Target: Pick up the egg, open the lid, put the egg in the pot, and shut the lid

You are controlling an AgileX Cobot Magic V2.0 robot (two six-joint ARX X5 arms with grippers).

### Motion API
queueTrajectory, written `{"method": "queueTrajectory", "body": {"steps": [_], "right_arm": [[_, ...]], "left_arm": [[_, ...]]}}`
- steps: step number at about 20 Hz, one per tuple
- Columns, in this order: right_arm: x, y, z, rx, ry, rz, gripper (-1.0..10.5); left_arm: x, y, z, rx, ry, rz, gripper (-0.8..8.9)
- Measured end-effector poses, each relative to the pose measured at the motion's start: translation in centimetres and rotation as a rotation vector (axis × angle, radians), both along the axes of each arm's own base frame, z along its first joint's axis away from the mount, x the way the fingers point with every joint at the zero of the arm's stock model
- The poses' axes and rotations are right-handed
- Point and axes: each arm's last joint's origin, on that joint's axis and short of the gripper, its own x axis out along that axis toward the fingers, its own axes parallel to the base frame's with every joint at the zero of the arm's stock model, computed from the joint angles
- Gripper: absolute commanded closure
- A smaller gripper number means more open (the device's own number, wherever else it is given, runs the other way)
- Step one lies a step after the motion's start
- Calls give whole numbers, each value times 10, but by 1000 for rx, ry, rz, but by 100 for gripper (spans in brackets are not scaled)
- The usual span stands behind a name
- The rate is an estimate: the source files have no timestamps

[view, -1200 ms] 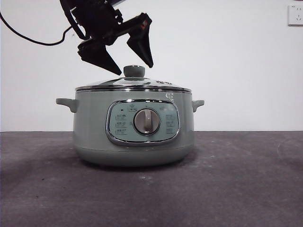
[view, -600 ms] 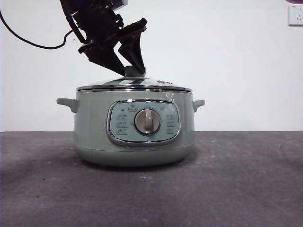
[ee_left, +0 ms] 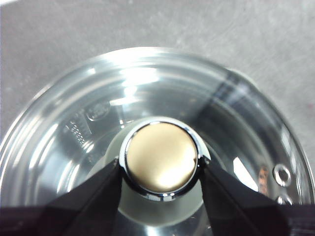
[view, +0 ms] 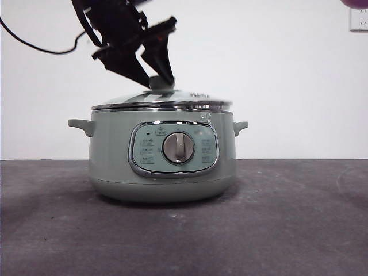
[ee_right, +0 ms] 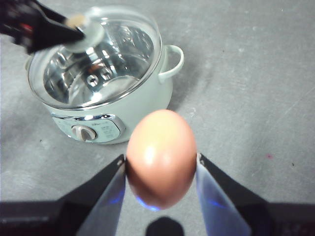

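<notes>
The dark grey table (view: 287,230) spreads wide and bare in the near ground. On it, a little left of centre, stands the pot (view: 162,161), its chrome-framed control panel (view: 173,148) and silver dial (view: 178,148) facing the near side, one small handle poking out to each side. The lid (view: 164,102) sits over the pot's mouth; its right edge looks blurred and perhaps a touch raised, though I cannot tell whether it is truly clear of the rim.

Over the pot the left gripper (view: 155,77) reaches down from the upper left, dark and bulky, with a black cable (view: 34,46) trailing off to the left. Its fingers (ee_left: 93,196) pinch the knob (ee_left: 161,157) from both sides, touching its chrome-ringed cap.

The right gripper (ee_right: 160,169) hovers high, well apart from the pot, with its fingers (ee_right: 106,196) clamped on the egg (ee_right: 161,158), which hangs in the air above the table.

Behind everything is a plain white wall (view: 287,80), with a socket (view: 359,18) at the far upper right.
</notes>
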Motion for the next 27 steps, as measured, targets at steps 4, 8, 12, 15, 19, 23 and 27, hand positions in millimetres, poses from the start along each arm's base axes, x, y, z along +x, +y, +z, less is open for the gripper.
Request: {"method": "queueTrajectory", "body": {"steps": [4,8,12,15,19,23,27], "right_arm": [[10,5,0,24,-1,36,964],[32,17,0,66,-31,92,965],[71,47,6,70,-28,161,965],[109,84,11,45,7,234,965],[168,140,0,-12,54,312,965],[212,184,-31,-80,97,336,965],[236,212,-85,-208,125,341,965]], "left_arm": [[-29,16,42,-54,-81,0,822],[-69,38,78,-70,-131,15,822],[-124,70,111,-69,-180,57,822],[-162,91,125,-68,-209,85,822],[-200,113,130,-51,-207,106,822],[-221,125,132,-58,-215,107,822],[-226,127,133,-72,-211,115,822]]}}
